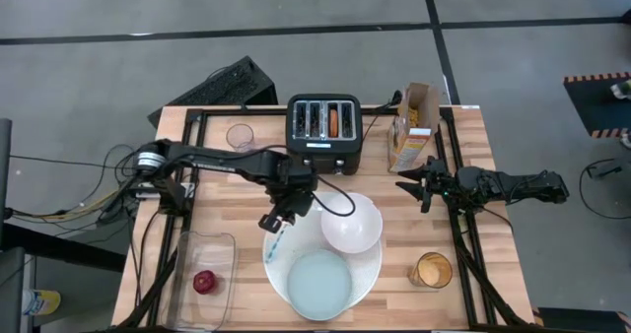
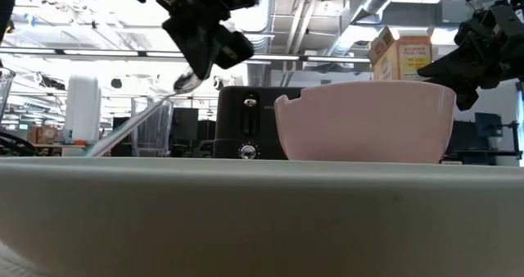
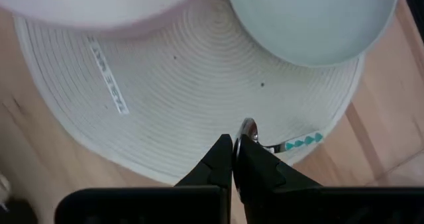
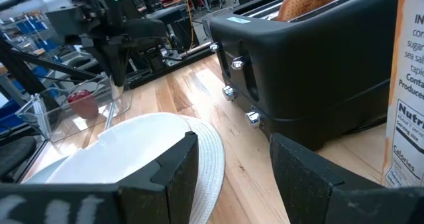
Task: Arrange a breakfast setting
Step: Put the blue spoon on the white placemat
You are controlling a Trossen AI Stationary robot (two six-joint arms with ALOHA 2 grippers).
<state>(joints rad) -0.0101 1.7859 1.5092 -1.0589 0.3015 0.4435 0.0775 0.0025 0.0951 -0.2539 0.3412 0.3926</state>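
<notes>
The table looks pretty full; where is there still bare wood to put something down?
Bare wood lies between the clear tub and the drinking glass on the left, and between the bowl and the orange-filled cup. It is crowded mid-table, where the left gripper holds the spoon over the big plate, and near the toaster.

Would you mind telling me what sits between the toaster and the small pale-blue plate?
In the high view, the white bowl sits between the toaster and the small pale-blue plate.

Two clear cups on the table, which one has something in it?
The cup near the table's front right corner: it holds an orange-tan filling. The other cup, left of the toaster, looks empty.
</notes>
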